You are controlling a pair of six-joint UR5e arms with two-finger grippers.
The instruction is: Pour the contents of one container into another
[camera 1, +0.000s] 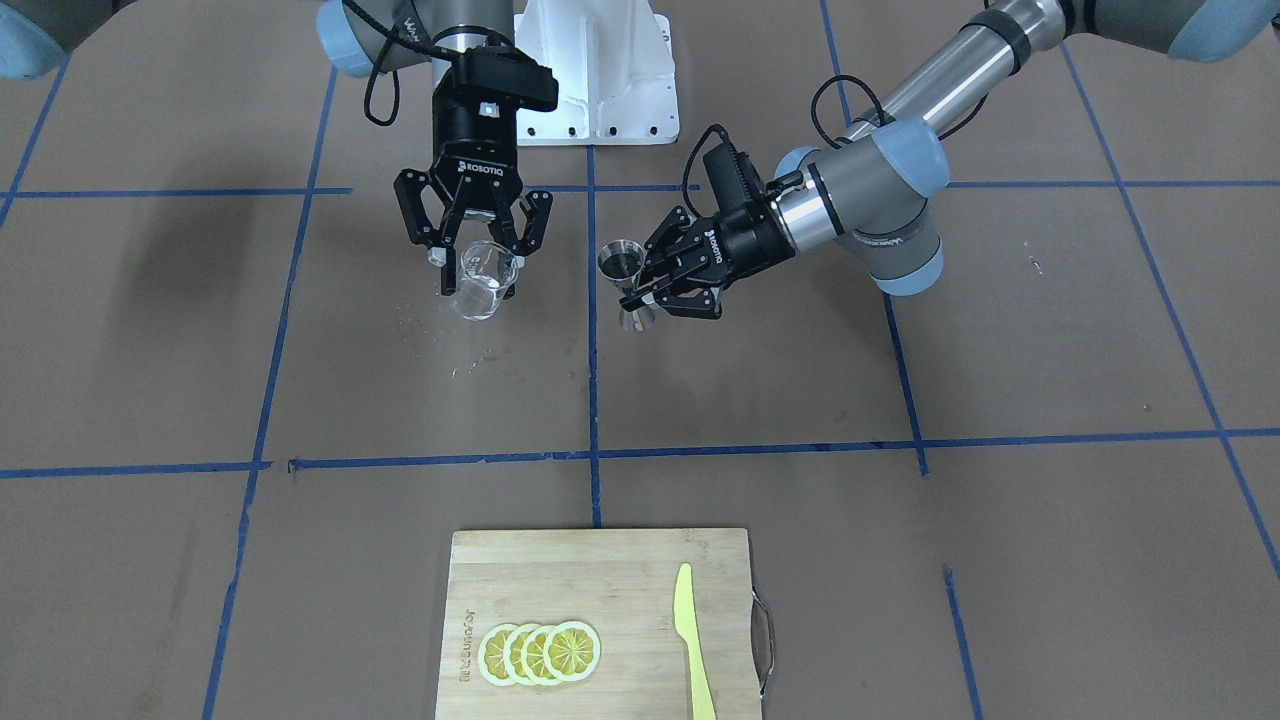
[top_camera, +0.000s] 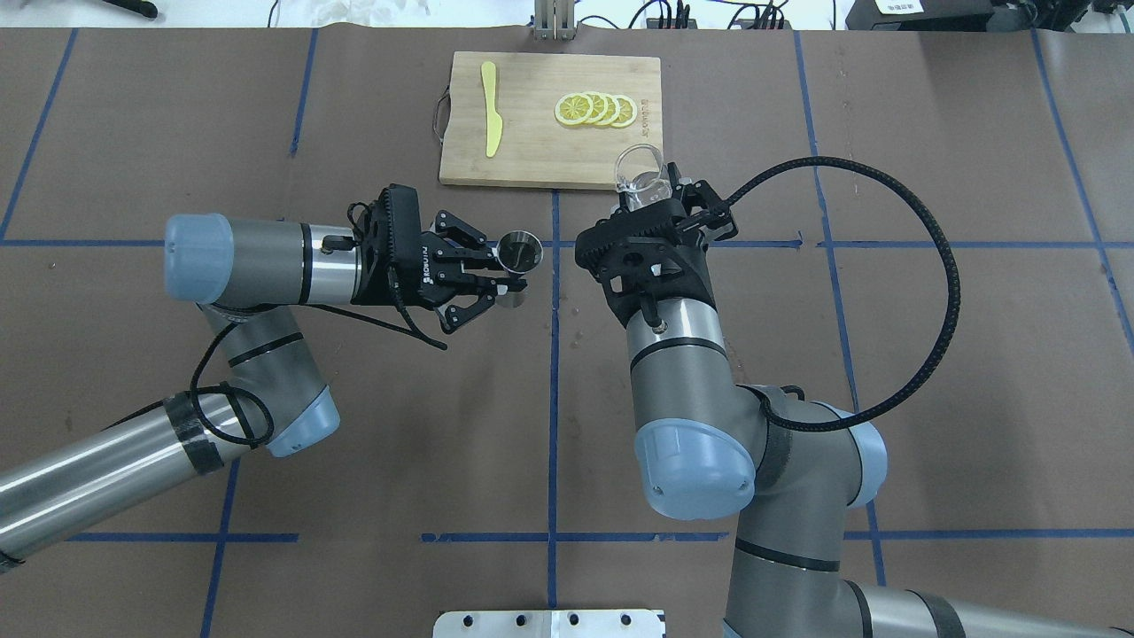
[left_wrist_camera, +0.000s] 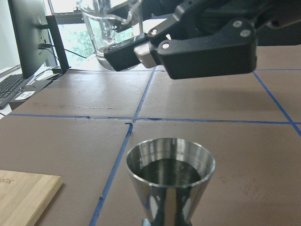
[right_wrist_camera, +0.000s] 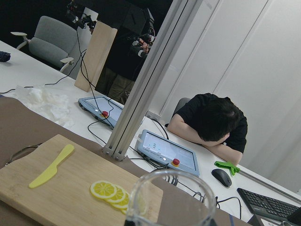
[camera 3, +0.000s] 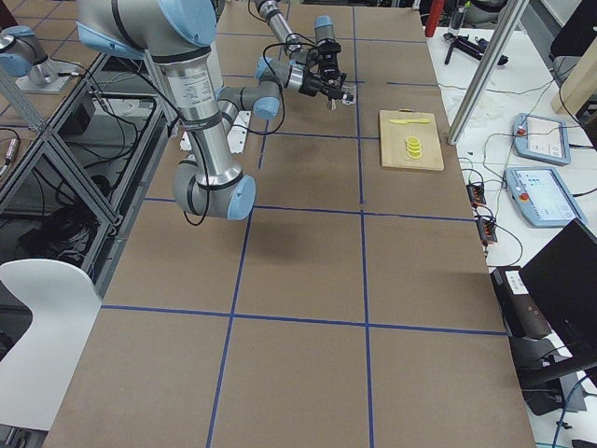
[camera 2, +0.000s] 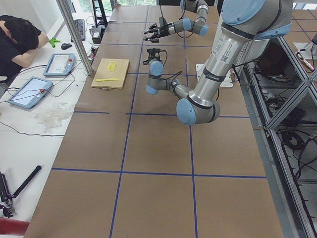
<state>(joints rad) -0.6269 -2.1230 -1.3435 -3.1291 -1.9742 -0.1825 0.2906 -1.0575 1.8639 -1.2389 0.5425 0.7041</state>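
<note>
Left gripper [camera 1: 648, 290] clamps the waist of the silvery hourglass metal jigger [camera 1: 620, 264], upright above the brown table's [camera 1: 1000, 350] middle. Right gripper [camera 1: 478, 270] pinches the small clear round glass cup [camera 1: 480, 292] nearby, also aloft.

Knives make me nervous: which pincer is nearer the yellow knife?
Left. The left pincer, holding the jigger, is nearly in line with the knife; the right pincer, holding the cup, is off toward the lemons.

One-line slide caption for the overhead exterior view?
Left gripper holds the metal jigger upright; right gripper holds the glass cup apart from it, near the cutting board.
</note>
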